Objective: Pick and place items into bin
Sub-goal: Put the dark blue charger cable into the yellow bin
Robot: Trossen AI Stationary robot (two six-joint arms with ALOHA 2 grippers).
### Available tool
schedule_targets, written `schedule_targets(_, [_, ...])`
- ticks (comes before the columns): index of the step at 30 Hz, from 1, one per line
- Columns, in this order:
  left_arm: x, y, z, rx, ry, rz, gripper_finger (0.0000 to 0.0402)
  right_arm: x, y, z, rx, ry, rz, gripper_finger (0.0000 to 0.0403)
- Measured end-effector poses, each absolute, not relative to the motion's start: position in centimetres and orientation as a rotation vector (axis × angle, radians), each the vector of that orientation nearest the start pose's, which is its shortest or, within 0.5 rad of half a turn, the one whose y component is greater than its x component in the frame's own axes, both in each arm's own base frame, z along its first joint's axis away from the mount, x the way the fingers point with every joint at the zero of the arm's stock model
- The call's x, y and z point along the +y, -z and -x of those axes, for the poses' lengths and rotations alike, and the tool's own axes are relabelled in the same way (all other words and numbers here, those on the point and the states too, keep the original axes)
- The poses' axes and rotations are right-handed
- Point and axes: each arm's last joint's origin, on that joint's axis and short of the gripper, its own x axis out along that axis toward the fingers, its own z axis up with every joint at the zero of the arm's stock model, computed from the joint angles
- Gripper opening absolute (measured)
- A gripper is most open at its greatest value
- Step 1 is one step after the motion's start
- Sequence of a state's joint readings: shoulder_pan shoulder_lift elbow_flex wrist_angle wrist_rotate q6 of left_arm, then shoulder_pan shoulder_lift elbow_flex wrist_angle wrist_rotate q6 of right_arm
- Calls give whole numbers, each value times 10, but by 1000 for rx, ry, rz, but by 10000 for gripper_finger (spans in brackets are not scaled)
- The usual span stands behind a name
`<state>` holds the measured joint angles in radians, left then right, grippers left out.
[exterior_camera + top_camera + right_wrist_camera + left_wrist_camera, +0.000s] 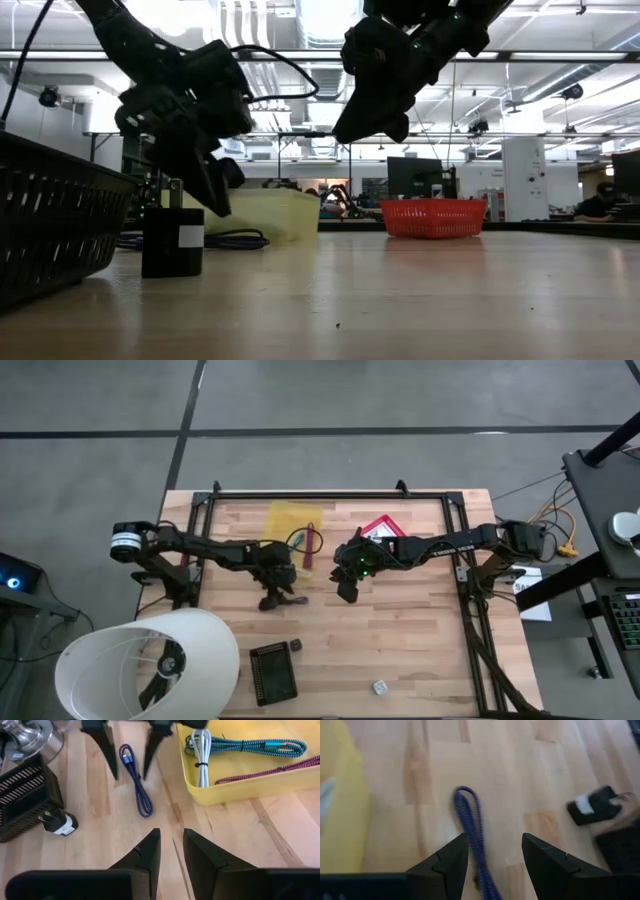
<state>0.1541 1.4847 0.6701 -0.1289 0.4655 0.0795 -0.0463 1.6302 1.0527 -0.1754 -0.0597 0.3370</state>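
Observation:
A purple cord [137, 787] lies folded in a loop on the wood, and also shows in the left wrist view [470, 820]. My left gripper [492, 840] is open and points down at it, one finger on each side of the cord's plug end [125, 755] without touching. It shows in the high view at mid table [275, 598]. My right gripper [171, 832] is open by a narrow gap and hangs raised above the table [350, 130], right of the left one [347, 590]. A yellow tray [240, 787] holds teal, white and magenta cables.
A black mesh basket [273, 672] sits near the table's near edge, with a black plug charger [57, 822] beside it. A small pale cube [380, 686] lies near the near edge. A red basket stands by the tray. A white lampshade [150, 665] overlaps the near left corner.

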Motion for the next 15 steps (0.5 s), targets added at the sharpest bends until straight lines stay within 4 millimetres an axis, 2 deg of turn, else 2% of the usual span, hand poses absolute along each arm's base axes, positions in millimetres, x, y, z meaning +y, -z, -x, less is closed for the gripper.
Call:
schedule_targets(8, [15,-150,-255,934,392,128,169,-14,-217,-344,752,116,-364,72])
schedule_targets(15, [17,-144,-251,982,283,71,169,-14,-217,-343,756,117,-364,76])
